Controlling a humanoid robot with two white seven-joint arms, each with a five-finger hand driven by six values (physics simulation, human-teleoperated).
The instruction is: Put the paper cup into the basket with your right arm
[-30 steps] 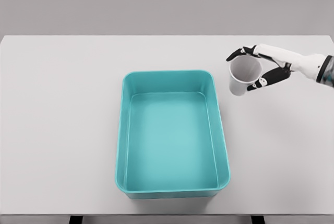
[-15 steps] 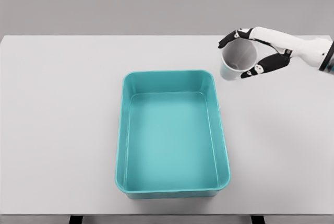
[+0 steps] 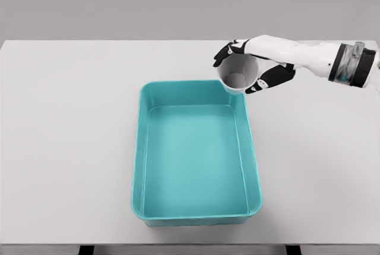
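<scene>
Over the white table (image 3: 71,148), the outstretched right hand (image 3: 254,68) grips the paper cup (image 3: 238,74) above the teal basket (image 3: 136,178) corner.

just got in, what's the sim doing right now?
The right hand grips a white paper cup, fingers wrapped around its sides, and holds it in the air above the far right corner of the teal basket. The cup is tilted so its open mouth faces the camera, and it looks empty. The basket sits on the white table with nothing in it. The cup is not yet released. The left arm is out of view.
</scene>
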